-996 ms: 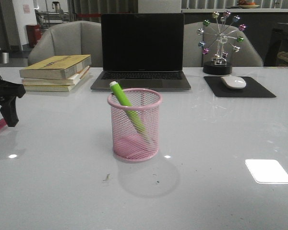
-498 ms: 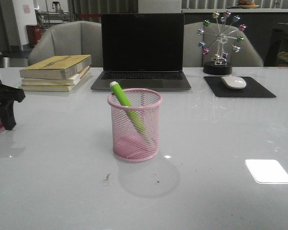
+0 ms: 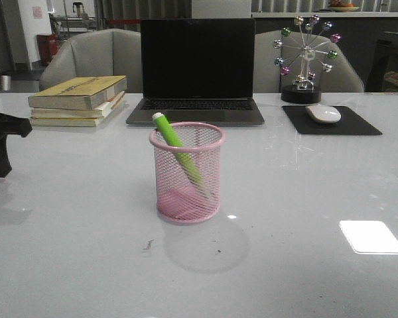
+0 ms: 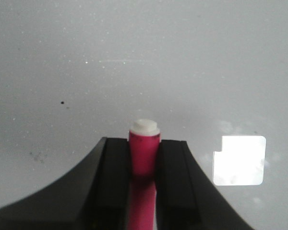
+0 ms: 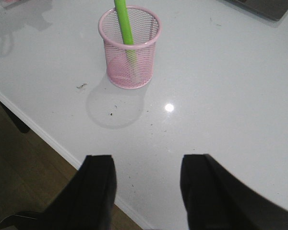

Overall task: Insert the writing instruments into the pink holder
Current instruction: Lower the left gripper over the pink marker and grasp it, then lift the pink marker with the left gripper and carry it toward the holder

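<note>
One marker remains to go in: on the white table [image 3: 305,199] the pink holder [image 3: 186,173] already carries the lime green marker [image 3: 174,147] leaning inside. At the table's far left, the left gripper [image 4: 144,160] is clamped on the pink-red marker [image 4: 144,153]; a clean insertion needs it lifted, carried above the rim and lowered upright beside the green one. The right gripper [image 5: 146,184], fingers apart, hangs idle near the table edge.
</note>
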Robot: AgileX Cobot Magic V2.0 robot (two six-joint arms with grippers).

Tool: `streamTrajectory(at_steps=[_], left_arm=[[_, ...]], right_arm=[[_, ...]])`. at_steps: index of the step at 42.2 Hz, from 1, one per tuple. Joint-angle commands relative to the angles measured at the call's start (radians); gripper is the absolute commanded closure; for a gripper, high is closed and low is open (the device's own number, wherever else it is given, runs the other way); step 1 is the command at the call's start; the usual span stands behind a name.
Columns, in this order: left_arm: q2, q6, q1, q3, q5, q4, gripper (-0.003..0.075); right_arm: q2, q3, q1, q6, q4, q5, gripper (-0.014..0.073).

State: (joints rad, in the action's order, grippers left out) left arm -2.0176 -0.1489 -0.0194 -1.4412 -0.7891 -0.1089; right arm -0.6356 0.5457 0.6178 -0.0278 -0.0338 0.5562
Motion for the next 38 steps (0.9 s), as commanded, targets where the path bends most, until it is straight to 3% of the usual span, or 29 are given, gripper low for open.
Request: streamTrajectory(at_steps=[1, 7, 12, 22, 32, 38], left_arm=[[0.176, -0.079, -0.001, 0.038, 0.082, -0.107, 0.0629], [0.39, -0.279, -0.003, 0.217, 0.261, -0.351, 0.0629], [0.581, -0.549, -0.027, 0.361, 0.401, -0.634, 0.0629], [0.844, -1.18, -0.234, 0.532, 0.557, -1.214, 0.0629], [0.814, -1.707, -0.447, 0.535, 0.567, -1.736, 0.0629], [0.74, -1.758, -0.49, 0.514, 0.473, -1.748, 0.0629]], right_arm=[[0.003, 0.029, -0.005, 0.001, -0.009, -0.069, 0.0159], [0.003, 0.029, -0.005, 0.001, -0.009, -0.069, 0.0159], [0.003, 0.029, -0.005, 0.001, -0.009, -0.069, 0.0159], [0.003, 0.029, -0.005, 0.001, -0.009, -0.069, 0.0159], [0.003, 0.029, -0.005, 0.001, -0.009, -0.069, 0.0159], [0.003, 0.029, -0.005, 0.001, -0.009, -0.069, 0.0159]])
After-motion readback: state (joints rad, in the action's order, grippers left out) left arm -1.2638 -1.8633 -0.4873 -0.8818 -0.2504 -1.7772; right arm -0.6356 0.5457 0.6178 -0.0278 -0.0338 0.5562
